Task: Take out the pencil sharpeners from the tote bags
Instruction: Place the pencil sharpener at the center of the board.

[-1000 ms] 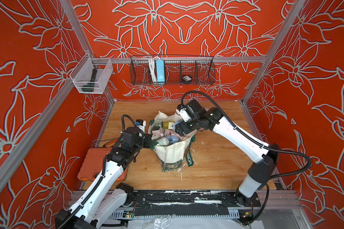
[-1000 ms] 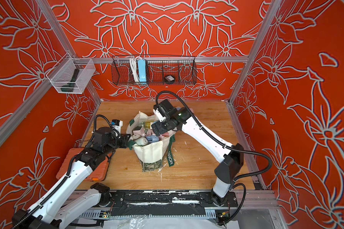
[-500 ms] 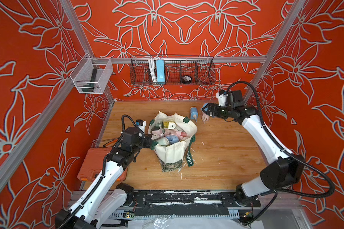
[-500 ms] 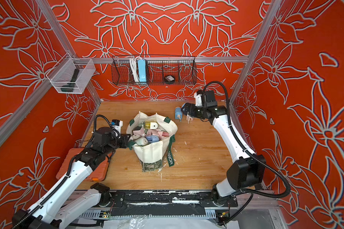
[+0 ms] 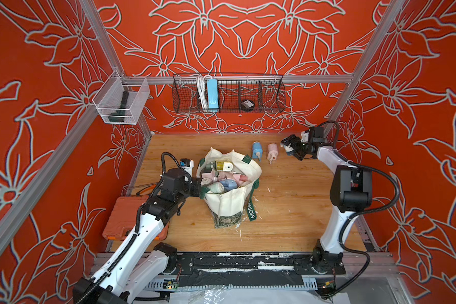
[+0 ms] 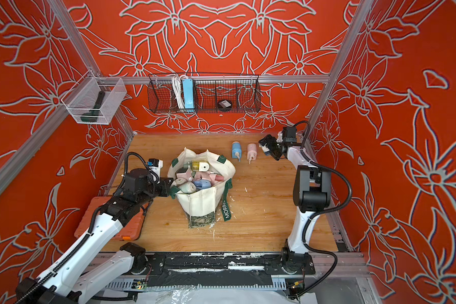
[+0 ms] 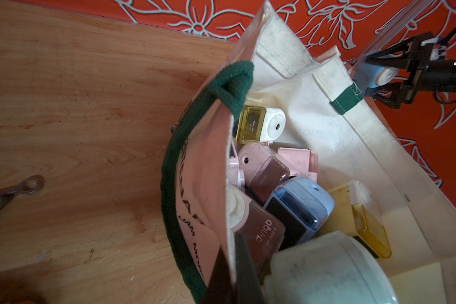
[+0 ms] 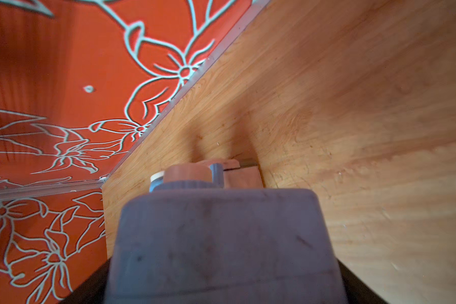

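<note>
Cream canvas tote bag (image 5: 231, 202) stands mid-tabletop (image 5: 287, 210), mouth open, with pencil sharpeners (image 5: 221, 181) heaped inside: pink, blue, yellow, white. Left claw (image 5: 198, 188) is pinched tight on the bag's rim at its 9 o'clock side. Right claw (image 5: 290, 146) is out at 2 o'clock from the bag, spread wide around a light-blue sharpener (image 7: 374, 76). Blue sharpener (image 5: 256, 150) and pink sharpener (image 5: 272, 150) lie side by side at 1 o'clock, the pink one just beside the right claw.
</note>
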